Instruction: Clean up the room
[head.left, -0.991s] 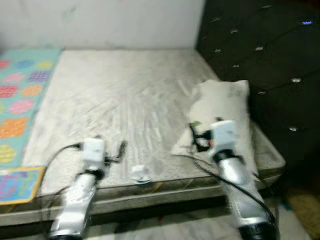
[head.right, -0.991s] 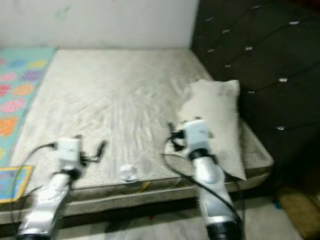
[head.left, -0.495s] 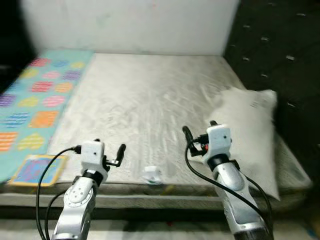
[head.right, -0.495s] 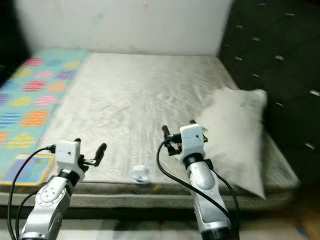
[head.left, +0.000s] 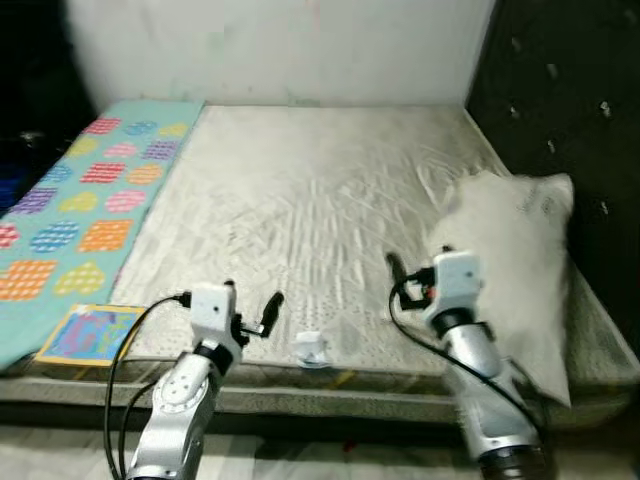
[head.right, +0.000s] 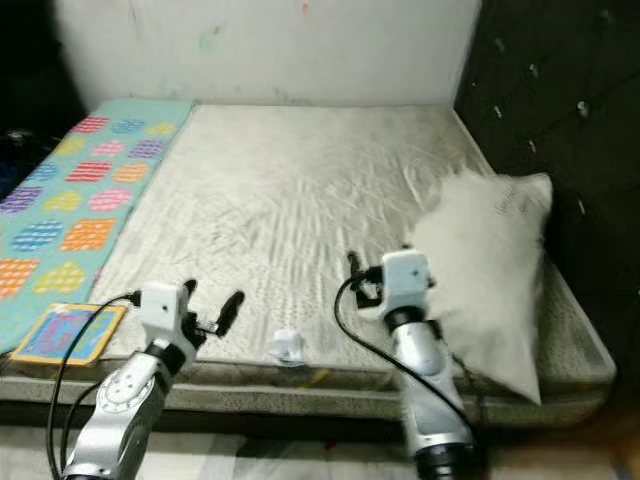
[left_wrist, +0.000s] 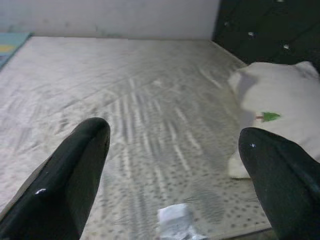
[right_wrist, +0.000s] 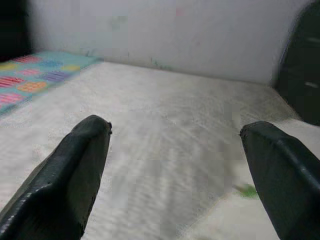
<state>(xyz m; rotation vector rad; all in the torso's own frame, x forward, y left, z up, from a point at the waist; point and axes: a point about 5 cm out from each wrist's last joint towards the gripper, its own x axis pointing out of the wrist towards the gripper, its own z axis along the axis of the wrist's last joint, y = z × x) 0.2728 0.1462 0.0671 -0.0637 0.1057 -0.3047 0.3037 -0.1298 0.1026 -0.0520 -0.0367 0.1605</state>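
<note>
Reaching forward over the near edge of the mattress, both silver arms show in the head views; the left gripper hangs beside a small white crumpled scrap, the right gripper just before the white pillow. A colourful mat lies on the left. From the left wrist, its fingers are spread wide above the scrap. From the right wrist, its fingers gape wide too, holding nothing.
</note>
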